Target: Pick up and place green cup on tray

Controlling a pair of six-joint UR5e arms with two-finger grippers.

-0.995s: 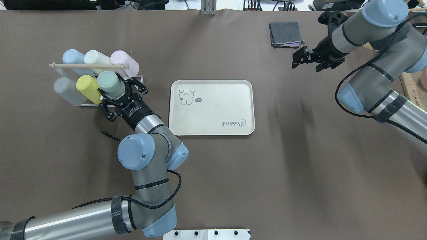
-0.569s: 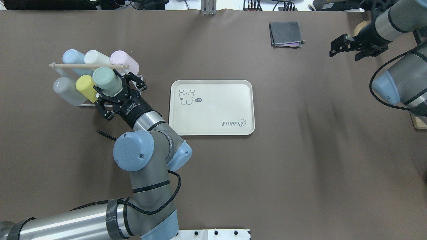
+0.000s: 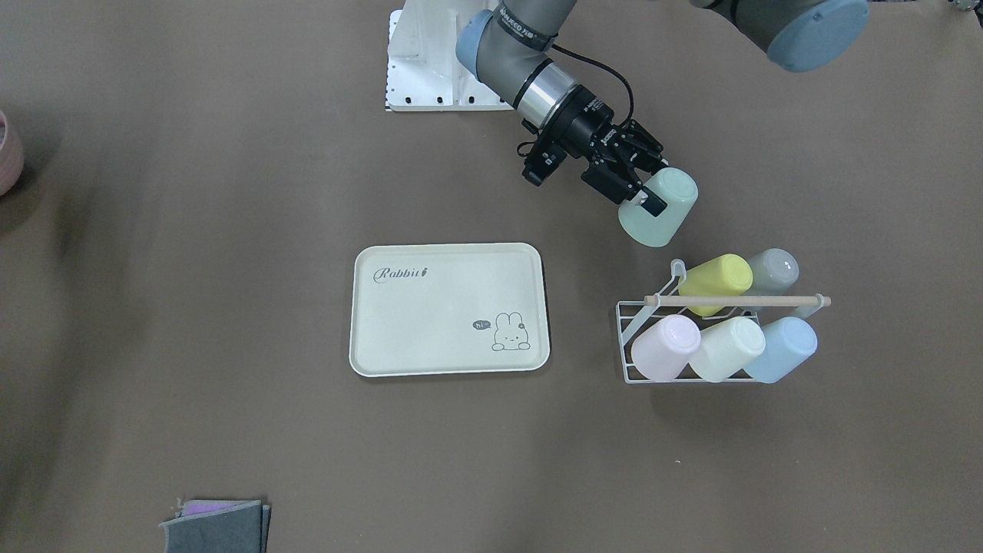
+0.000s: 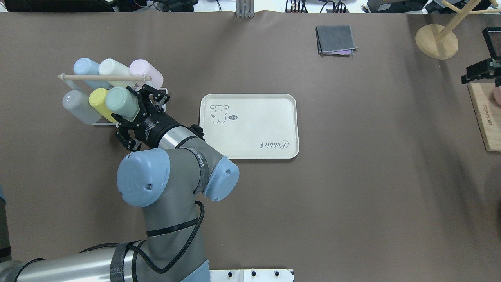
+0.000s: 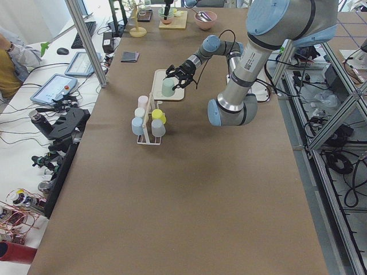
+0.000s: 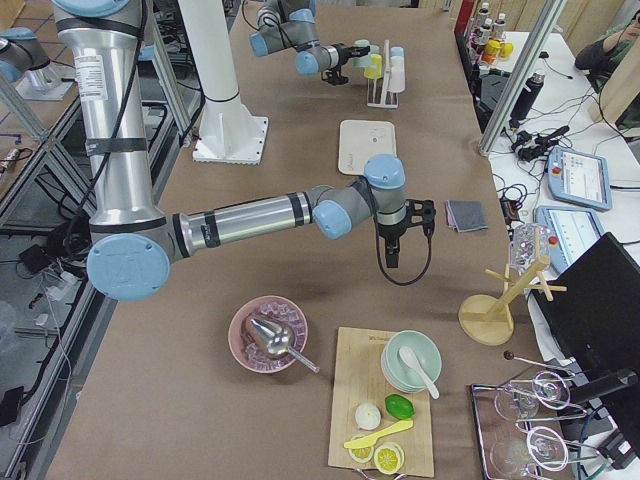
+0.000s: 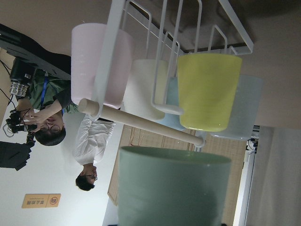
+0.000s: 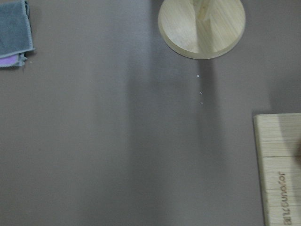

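1. White wire rack with a wooden dowel handle (image 4: 78, 77), far left of the brown worktop (image 4: 352, 188). It holds five pastel plastic tumblers standing upside down: blue, cream, pink, grey and yellow.
2. Mint-green smooth plastic cup (image 4: 120, 102), handleless and slightly tapered. It is held in the air just beside the rack, upside down with its base pointing up. It is not over the tray.
   - Handling, as judged: light, stiff and unlikely to break, but smooth-walled and so inclined to slip or swivel in a two-finger pinch.
   - Best hold: the wall close to the mouth, where the taper is widest. It should be tipped upright before it is set down.
3. Left end effector (image 4: 133, 107), fingers pinching the green cup around its middle, toward the base.
4. Cream rectangular tray with rounded corners, a raised rim, a bunny drawing and "Rabbit" script (image 4: 254, 125). It lies flat mid-worktop, nothing on it, well apart from the cup.
5. Folded grey cloth with a purple layer beneath (image 4: 336, 39), far edge of the worktop.
6. Round wooden stand base (image 4: 436, 41), far right.
7. Right end effector (image 4: 479, 72), at the right margin, partly cut off. Its fingers are spread wide.
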